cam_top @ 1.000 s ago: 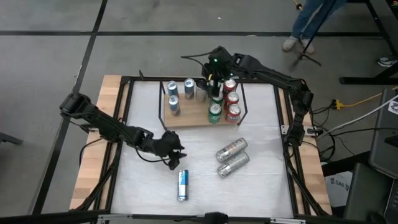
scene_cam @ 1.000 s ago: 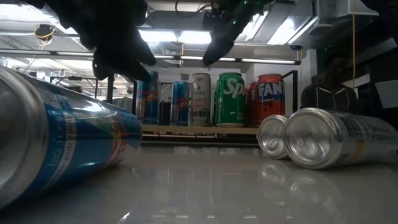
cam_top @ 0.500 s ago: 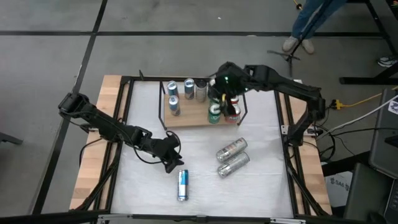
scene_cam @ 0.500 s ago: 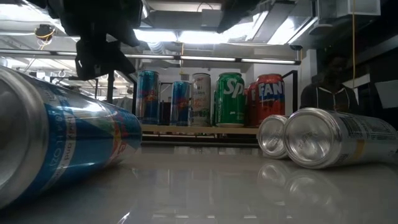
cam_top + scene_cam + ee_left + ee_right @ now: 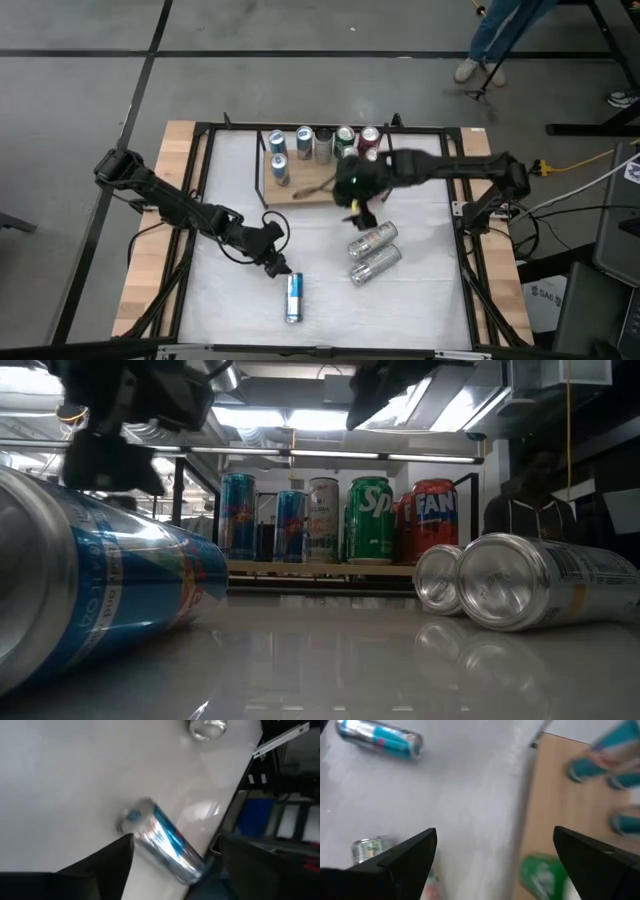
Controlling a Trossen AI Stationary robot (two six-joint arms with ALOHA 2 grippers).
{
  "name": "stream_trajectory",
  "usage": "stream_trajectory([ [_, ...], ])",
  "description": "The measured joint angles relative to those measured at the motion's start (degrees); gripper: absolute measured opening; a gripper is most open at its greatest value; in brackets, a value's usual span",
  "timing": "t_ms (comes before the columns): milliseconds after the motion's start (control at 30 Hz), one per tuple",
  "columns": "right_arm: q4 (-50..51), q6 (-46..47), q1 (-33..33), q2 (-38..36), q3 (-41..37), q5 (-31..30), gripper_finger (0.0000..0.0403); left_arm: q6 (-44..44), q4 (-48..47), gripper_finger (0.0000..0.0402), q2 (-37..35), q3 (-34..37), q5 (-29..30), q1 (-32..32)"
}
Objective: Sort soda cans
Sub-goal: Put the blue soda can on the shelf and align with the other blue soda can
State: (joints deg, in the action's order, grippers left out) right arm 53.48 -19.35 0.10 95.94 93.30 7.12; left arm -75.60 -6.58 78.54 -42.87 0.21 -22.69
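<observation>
Blue-silver can (image 5: 293, 297) lying sideways; two silver cans (image 5: 374, 251) alongside.

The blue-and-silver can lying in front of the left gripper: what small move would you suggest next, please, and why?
Probably ease the left gripper down over the blue-and-silver can and close. Its fingers stand open just short of the can, which lies on its side apart from the cans on the wooden board.

Both arms are matte black, built of slim tubular links joined by bulkier rounded joints, with thin black cables looping loosely alongside them. The left hand (image 5: 274, 257) and the right hand (image 5: 357, 205) each end in two flat, dark, wedge-shaped fingers (image 5: 407, 857).
</observation>
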Motion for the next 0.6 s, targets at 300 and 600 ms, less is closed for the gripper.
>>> stream_trajectory([
  [300, -8.64, 0.02, -6.21, 0.0, -7.71, 0.0, 0.039, -20.52, 1.56, 0.0295, 0.0, 0.02, 0.76, -6.42],
  [600, -12.48, 0.04, -7.74, 0.0, -10.98, 0.02, 0.039, -39.55, 3.69, 0.0295, 1.75, 0.02, 7.83, -10.96],
])
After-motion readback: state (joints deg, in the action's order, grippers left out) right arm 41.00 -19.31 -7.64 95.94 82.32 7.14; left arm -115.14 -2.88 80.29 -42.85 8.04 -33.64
